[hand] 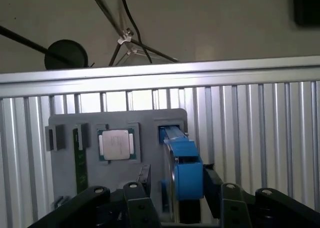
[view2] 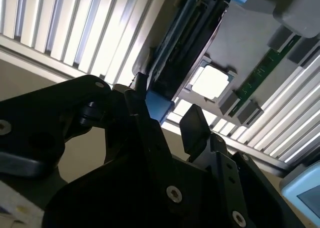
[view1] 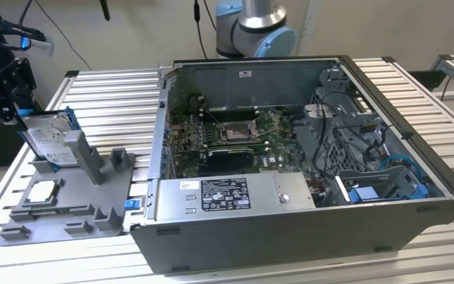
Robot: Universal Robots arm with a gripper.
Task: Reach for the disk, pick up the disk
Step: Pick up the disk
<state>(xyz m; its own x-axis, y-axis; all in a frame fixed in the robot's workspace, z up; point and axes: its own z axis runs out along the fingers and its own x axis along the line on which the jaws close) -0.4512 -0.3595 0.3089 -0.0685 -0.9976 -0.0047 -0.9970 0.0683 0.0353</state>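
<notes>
Disk (view1: 49, 142) upright on edge in tray (view1: 69, 204)

Silver arm (view1: 255, 28) with pale blue joint caps; black jaws dotted with screws.

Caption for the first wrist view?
Gripper straddles the blue-framed disk standing in the grey tray, fingers open, chip alongside.

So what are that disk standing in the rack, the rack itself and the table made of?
The disk: silver-grey body with a dull sheen, likely metal; its blue frame looks like matte plastic. The grey rack: flat, uniform grey with moulded posts, probably plastic. The table: bright ribbed slats, seemingly aluminium.
</notes>
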